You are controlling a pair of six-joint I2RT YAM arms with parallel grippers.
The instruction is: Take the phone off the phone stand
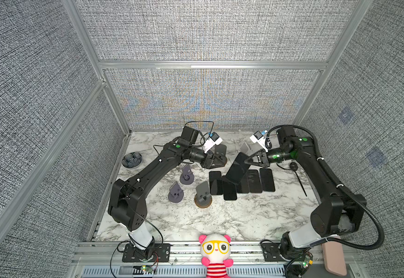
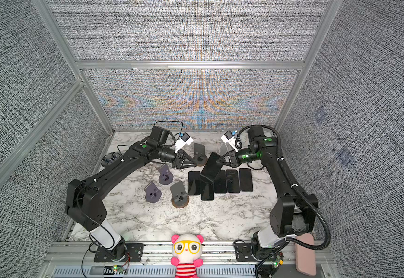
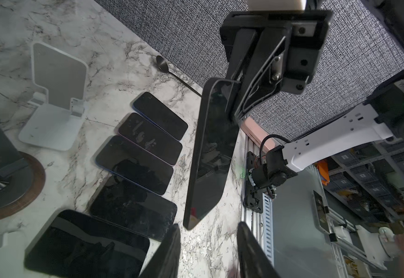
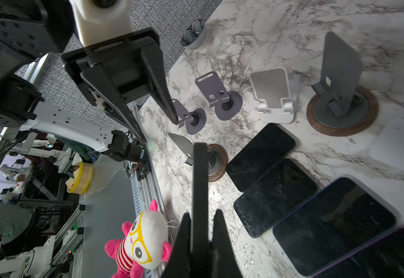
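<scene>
The right claw (image 1: pixel 251 160), clamping the phone (image 1: pixel 237 168) by its edge, should lay it flat beside the other phones (image 1: pixel 266 180) beneath.

We saw the right gripper (image 2: pixel 223 159) pinching a tilted phone (image 2: pixel 210 169) above the flat phones (image 2: pixel 232 181) on the marble table (image 2: pixel 196 221). The left gripper (image 2: pixel 194 164) was beside a dark stand (image 2: pixel 199 149).

Glossy glass phone (image 3: pixel 208 156) — smooth marbled table (image 1: pixel 220 216) — wood-rimmed matt stand (image 4: pixel 340 101), plush toy (image 1: pixel 215 252).
</scene>
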